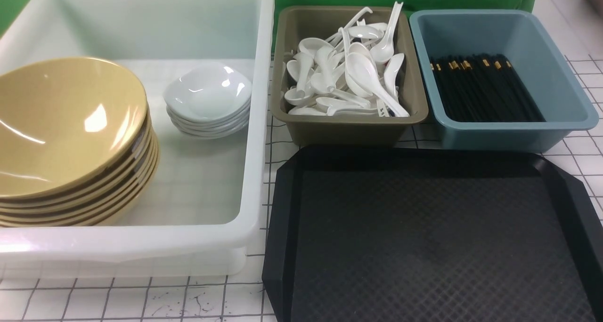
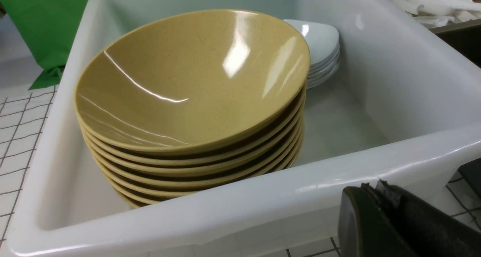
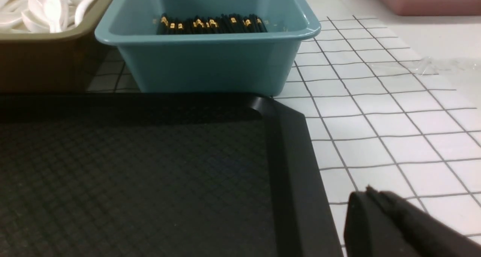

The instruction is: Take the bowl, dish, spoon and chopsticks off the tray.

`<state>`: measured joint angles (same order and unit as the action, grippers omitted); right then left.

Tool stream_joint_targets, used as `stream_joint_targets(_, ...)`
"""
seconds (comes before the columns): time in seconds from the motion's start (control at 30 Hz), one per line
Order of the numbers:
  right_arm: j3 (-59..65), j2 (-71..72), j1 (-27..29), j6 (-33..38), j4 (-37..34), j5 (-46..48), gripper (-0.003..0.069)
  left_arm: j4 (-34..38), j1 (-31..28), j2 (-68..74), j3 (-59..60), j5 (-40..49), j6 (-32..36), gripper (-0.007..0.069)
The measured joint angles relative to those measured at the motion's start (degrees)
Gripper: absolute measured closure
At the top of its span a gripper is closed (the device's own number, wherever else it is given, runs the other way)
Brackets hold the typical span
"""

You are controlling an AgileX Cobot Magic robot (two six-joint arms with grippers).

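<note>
The black diamond-textured tray (image 1: 424, 237) lies bare at the front right, with nothing on it; its corner also shows as the tray (image 3: 131, 174) in the right wrist view. A mustard-yellow bowl (image 1: 66, 119) tops a stack of several in the white tub, seen close as the bowl (image 2: 188, 80). A small white dish (image 1: 207, 91) tops a low stack behind it. White spoons (image 1: 348, 77) fill the brown bin. Black chopsticks (image 1: 480, 86) lie in the blue bin. My left gripper (image 2: 372, 187) is shut and empty outside the tub's near wall. My right gripper (image 3: 370, 193) is shut and empty beside the tray's right rim.
The white tub (image 1: 256, 124) stands at the left, its wall close to the tray's left rim. The brown bin (image 1: 348, 129) and the blue bin (image 1: 513, 129) stand side by side right behind the tray. A gridded white tabletop (image 3: 394, 118) lies to the tray's right.
</note>
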<state>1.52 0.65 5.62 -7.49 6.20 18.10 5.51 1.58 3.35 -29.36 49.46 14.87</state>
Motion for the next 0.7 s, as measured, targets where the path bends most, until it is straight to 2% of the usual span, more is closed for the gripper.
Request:
stream_joint_targets(0.47, 0.0, 0.0, 0.0, 0.11, 0.0, 0.26, 0.0613, 0.61, 0.0, 0.0, 1.69, -2.16, 0.0, 0.0636)
stream_joint_targets(0.57, 0.0, 0.0, 0.0, 0.11, 0.0, 0.26, 0.0612, 2.29, 0.0, 0.0, 5.49, -9.53, 0.0, 0.0636)
stream_joint_targets(0.7, 0.0, 0.0, 0.0, 0.15, 0.0, 0.26, 0.0608, 3.01, -1.68, -1.0, 17.44, -29.52, -0.04, 0.0636)
